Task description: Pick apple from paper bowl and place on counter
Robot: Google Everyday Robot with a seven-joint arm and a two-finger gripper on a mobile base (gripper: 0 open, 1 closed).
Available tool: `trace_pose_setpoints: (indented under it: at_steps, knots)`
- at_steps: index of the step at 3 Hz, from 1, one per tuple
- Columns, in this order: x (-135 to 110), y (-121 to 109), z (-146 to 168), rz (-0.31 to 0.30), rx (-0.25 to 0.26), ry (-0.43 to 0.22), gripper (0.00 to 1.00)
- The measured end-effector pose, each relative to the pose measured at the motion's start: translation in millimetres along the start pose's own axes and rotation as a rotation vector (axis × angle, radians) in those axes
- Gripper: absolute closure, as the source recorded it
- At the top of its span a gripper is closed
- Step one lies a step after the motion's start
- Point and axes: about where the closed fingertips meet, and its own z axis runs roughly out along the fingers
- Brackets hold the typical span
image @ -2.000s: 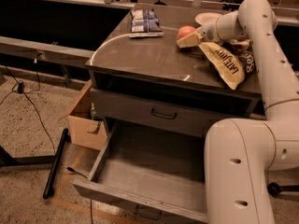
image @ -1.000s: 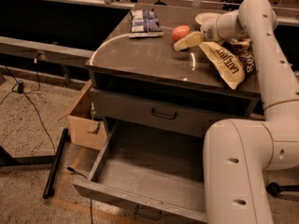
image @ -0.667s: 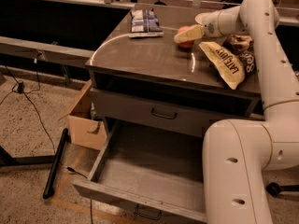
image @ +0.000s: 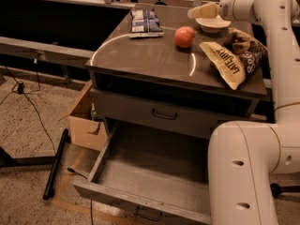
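The apple (image: 184,36) rests on the counter (image: 150,55) just left of the bowl (image: 212,24), so placing looks done; the gripper (image: 201,11) hovers above the bowl, holding nothing, though I cannot tell how wide it stands, and it need only lift clear.

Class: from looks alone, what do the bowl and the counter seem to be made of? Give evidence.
The paper bowl looks like paper or thin card: matte cream, thin rim. The counter looks like metal or laminate: glossy grey-brown, with an arc of reflected light. The gripper hangs just above the bowl.
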Motion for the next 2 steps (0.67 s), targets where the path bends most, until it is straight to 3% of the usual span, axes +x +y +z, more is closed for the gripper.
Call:
trace_pose_setpoints:
  at_steps: [1,2]
  knots:
    - [-23,-48,-14,0.023,0.18,-0.073,0.0]
    - [-42,-62,-16,0.063,0.238,-0.151,0.0]
